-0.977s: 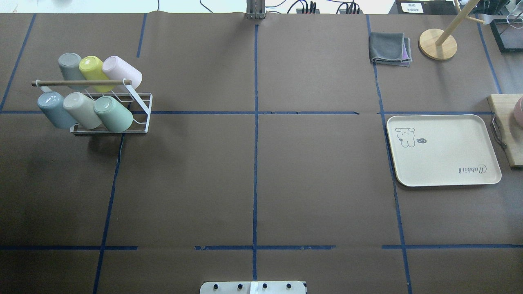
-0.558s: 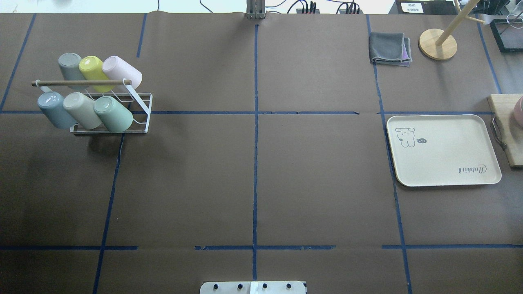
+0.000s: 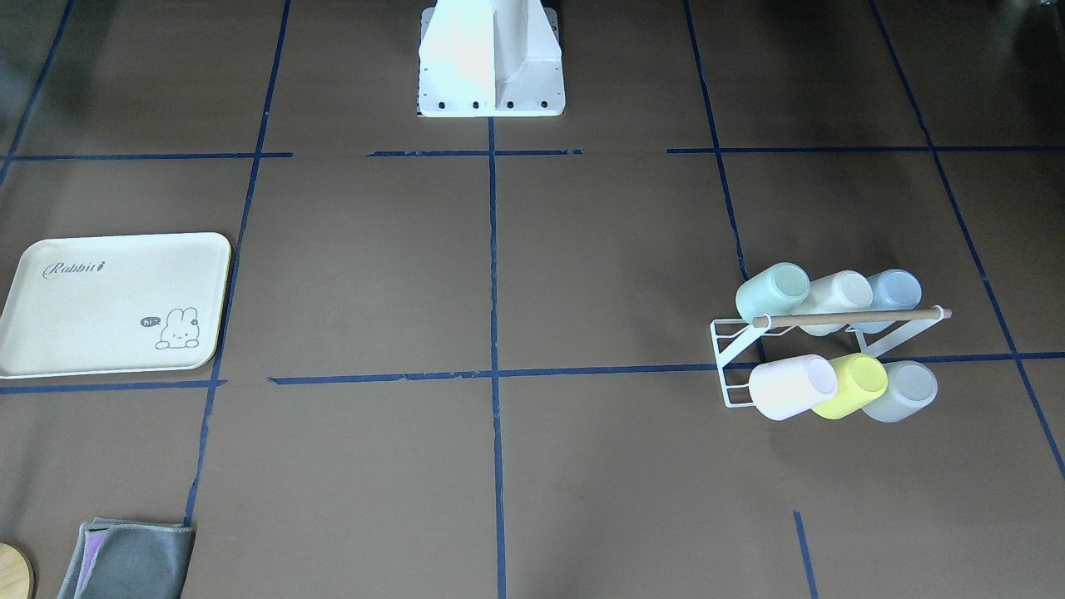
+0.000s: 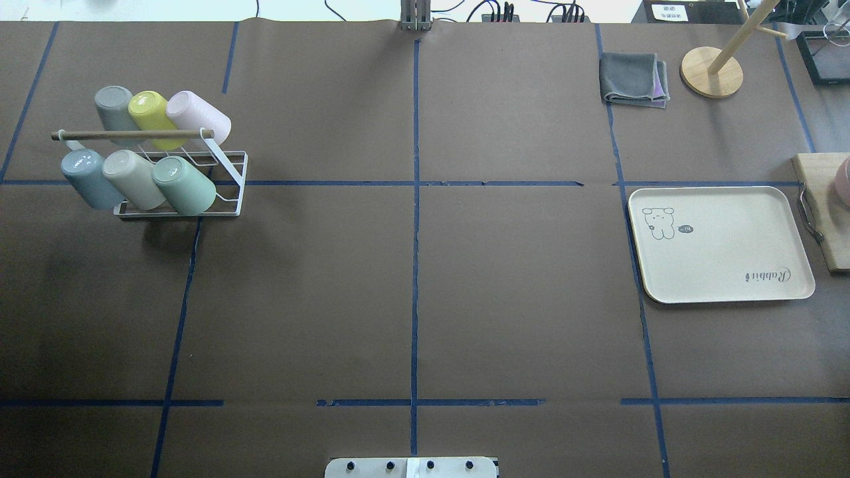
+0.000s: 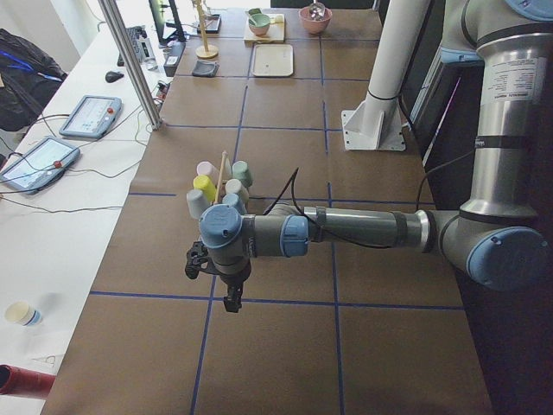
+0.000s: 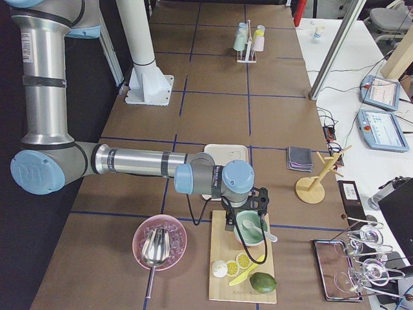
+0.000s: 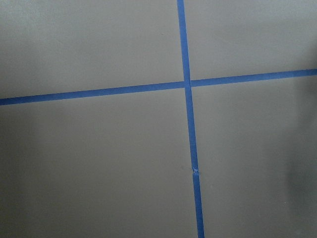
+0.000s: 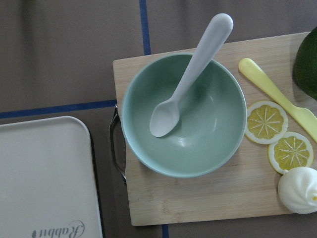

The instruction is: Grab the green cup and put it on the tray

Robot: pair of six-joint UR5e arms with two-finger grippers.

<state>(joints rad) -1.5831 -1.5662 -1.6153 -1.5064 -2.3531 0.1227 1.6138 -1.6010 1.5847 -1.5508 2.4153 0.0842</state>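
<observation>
L: left end effector [image 5: 231, 298] over counter [image 4: 518, 299], jaws unreadable (nearer arm) | green cup [image 4: 184, 184] slants on rack [image 4: 243, 174], robot-side row, rightward of it | tray [image 4: 720, 245] far right | R: right end effector [image 6: 244, 219] over bowl [image 8: 218, 148], jaws unreadable

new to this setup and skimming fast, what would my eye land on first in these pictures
The white wire rack holding six pastel plastic cups, on the robot's left side of the table, draws the eye first. The pale mint-green plastic cup sits tilted, bottom up, in the row nearer the robot, at the end towards the table's middle. Far across on the robot's right lies the cream rectangular plastic tray with a bunny print, nothing on it.
</observation>
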